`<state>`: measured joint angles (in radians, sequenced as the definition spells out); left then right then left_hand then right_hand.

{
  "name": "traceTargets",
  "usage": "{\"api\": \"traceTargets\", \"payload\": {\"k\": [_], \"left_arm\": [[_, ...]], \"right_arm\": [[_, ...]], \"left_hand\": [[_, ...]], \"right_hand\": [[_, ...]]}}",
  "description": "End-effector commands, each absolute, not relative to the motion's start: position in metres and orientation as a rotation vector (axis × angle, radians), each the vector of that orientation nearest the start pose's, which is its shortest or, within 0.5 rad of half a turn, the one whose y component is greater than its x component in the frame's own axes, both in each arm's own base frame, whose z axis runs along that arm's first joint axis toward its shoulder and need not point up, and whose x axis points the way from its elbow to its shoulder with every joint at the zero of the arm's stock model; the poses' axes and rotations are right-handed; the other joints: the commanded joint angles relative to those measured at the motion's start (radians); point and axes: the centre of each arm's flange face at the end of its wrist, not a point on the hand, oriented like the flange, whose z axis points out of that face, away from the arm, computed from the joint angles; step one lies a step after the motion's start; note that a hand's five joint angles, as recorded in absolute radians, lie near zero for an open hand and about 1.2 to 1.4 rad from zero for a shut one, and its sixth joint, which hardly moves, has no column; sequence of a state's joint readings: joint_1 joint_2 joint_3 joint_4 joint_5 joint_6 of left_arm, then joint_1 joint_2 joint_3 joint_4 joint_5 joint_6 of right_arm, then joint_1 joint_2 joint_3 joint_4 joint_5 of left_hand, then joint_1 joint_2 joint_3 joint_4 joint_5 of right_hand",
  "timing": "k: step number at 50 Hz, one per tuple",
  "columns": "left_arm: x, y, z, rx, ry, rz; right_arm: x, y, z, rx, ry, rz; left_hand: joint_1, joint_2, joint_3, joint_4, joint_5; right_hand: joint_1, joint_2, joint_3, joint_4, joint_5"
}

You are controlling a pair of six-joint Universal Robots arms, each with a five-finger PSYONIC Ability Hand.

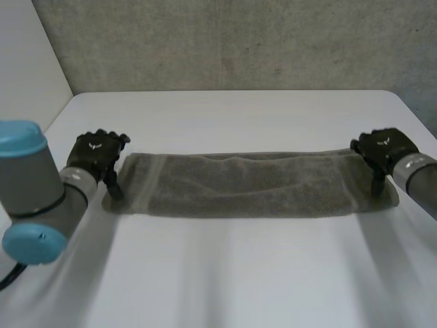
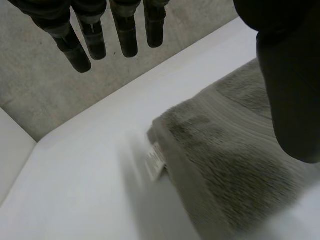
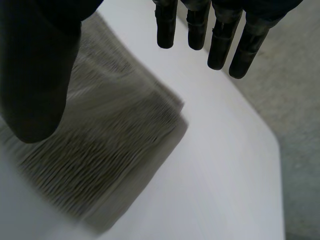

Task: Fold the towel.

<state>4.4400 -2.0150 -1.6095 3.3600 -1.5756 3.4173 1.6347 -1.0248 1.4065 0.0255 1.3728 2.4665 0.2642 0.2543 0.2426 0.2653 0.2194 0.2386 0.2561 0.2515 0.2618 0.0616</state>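
Observation:
A grey-green towel (image 1: 246,184) lies flat across the middle of the white table (image 1: 225,273) as a long, narrow band. My left hand (image 1: 95,154) hovers at its left end, fingers (image 2: 95,35) straight and spread from the thumb (image 2: 292,85), which hangs over the towel (image 2: 235,165); nothing is gripped. A small white label (image 2: 155,162) sticks out at that end's far corner. My right hand (image 1: 386,149) is at the towel's right end. Its fingers (image 3: 220,35) are straight over bare table, and its thumb (image 3: 35,75) is above the towel (image 3: 100,130), holding nothing.
A grey wall (image 1: 239,41) stands behind the table's far edge, and a white panel (image 1: 27,61) rises at the back left. The table's right edge (image 3: 277,150) lies just past my right hand, with grey floor beyond it.

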Motion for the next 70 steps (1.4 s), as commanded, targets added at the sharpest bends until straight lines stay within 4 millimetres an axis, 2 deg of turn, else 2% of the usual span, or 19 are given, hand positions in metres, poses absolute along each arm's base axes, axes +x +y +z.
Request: {"api": "traceTargets", "payload": {"k": [1, 8, 15, 27, 37, 41, 43, 45, 46, 48, 49, 51, 54, 56, 57, 59, 65, 67, 70], "left_arm": [[-0.219, -0.291, 0.158, 0.583, 2.435, -1.98], [-0.219, -0.288, 0.156, 0.509, 2.469, -2.031], [-0.22, -0.288, 0.155, 0.503, 2.48, -2.034], [-0.221, -0.282, 0.15, 0.52, 2.497, -2.015], [-0.221, -0.278, 0.147, 0.526, 2.511, -1.998], [-0.221, -0.277, 0.151, 0.528, 2.502, -2.013], [-0.223, -0.277, 0.154, 0.533, 2.493, -2.028], [-0.225, -0.276, 0.159, 0.54, 2.481, -2.051], [-0.229, -0.275, 0.162, 0.548, 2.473, -2.071], [-0.231, -0.274, 0.166, 0.559, 2.465, -2.088], [-0.234, -0.274, 0.168, 0.563, 2.459, -2.103], [-0.236, -0.274, 0.171, 0.568, 2.451, -2.119], [-0.24, -0.274, 0.175, 0.577, 2.438, -2.142], [-0.243, -0.274, 0.178, 0.583, 2.427, -2.161], [-0.246, -0.274, 0.181, 0.588, 2.422, -2.173], [-0.249, -0.273, 0.183, 0.594, 2.416, -2.185], [-0.257, -0.271, 0.186, 0.625, 2.406, -2.214], [-0.259, -0.269, 0.186, 0.635, 2.407, -2.216], [-0.264, -0.267, 0.184, 0.661, 2.415, -2.216]], "right_arm": [[0.151, -0.362, 0.144, -1.119, 2.546, -1.753], [0.144, -0.368, 0.129, -1.104, 2.54, -1.766], [0.138, -0.377, 0.117, -1.08, 2.515, -1.817], [0.12, -0.384, 0.117, -0.987, 2.506, -1.825], [0.029, -0.41, 0.164, -0.877, 2.684, -1.973], [0.021, -0.417, 0.183, -0.933, 2.702, -2.011], [0.03, -0.419, 0.194, -0.967, 2.671, -2.022], [0.074, -0.419, 0.22, -1.045, 2.537, -2.062], [0.074, -0.419, 0.22, -1.045, 2.537, -2.062], [0.129, -0.411, 0.241, -1.088, 2.365, -2.095], [0.129, -0.411, 0.241, -1.088, 2.364, -2.095], [0.195, -0.39, 0.254, -1.142, 2.18, -2.091], [0.229, -0.373, 0.257, -1.184, 2.088, -2.073], [0.291, -0.334, 0.254, -1.281, 1.94, -2.02], [0.291, -0.334, 0.254, -1.281, 1.939, -2.02], [0.344, -0.292, 0.221, -1.401, 1.852, -1.878], [0.389, -0.236, 0.173, -1.544, 1.774, -1.688], [0.392, -0.228, 0.158, -1.55, 1.814, -1.642], [0.383, -0.231, 0.152, -1.519, 1.898, -1.648]], "left_hand": [[-0.08, -0.07, -0.058, -0.081, -0.21], [-0.083, -0.073, -0.061, -0.084, -0.213], [-0.083, -0.073, -0.061, -0.084, -0.213], [-0.083, -0.073, -0.061, -0.084, -0.213], [-0.086, -0.076, -0.064, -0.087, -0.216], [-0.083, -0.073, -0.061, -0.084, -0.213], [-0.083, -0.073, -0.061, -0.084, -0.213], [-0.083, -0.073, -0.061, -0.084, -0.213], [-0.083, -0.073, -0.061, -0.084, -0.213], [-0.083, -0.073, -0.061, -0.084, -0.213], [-0.083, -0.073, -0.061, -0.084, -0.213], [-0.08, -0.07, -0.058, -0.081, -0.21], [-0.08, -0.07, -0.058, -0.081, -0.21], [-0.08, -0.07, -0.058, -0.081, -0.21], [-0.08, -0.07, -0.058, -0.081, -0.21], [-0.08, -0.07, -0.058, -0.081, -0.21], [-0.08, -0.07, -0.058, -0.081, -0.21], [-0.08, -0.07, -0.058, -0.081, -0.21], [-0.08, -0.07, -0.058, -0.081, -0.21]], "right_hand": [[0.072, 0.055, 0.059, 0.049, 0.075], [0.249, 0.231, 0.236, 0.225, 0.251], [1.156, 1.139, 1.143, 1.133, 1.159], [1.158, 1.14, 1.145, 1.134, 1.16], [1.158, 1.14, 1.145, 1.134, 1.16], [1.158, 1.14, 1.145, 1.134, 1.16], [1.158, 1.14, 1.145, 1.134, 1.16], [1.158, 1.14, 1.145, 1.134, 1.16], [1.158, 1.14, 1.145, 1.134, 1.16], [1.158, 1.14, 1.145, 1.134, 1.16], [1.158, 1.14, 1.145, 1.134, 1.16], [1.158, 1.14, 1.145, 1.134, 1.16], [1.158, 1.14, 1.145, 1.134, 1.16], [1.158, 1.14, 1.145, 1.134, 1.16], [1.158, 1.14, 1.145, 1.134, 1.16], [1.158, 1.14, 1.145, 1.134, 1.16], [1.158, 1.14, 1.145, 1.134, 1.16], [0.365, 0.347, 0.352, 0.341, 0.367], [0.017, 0.0, 0.004, -0.006, 0.02]]}}
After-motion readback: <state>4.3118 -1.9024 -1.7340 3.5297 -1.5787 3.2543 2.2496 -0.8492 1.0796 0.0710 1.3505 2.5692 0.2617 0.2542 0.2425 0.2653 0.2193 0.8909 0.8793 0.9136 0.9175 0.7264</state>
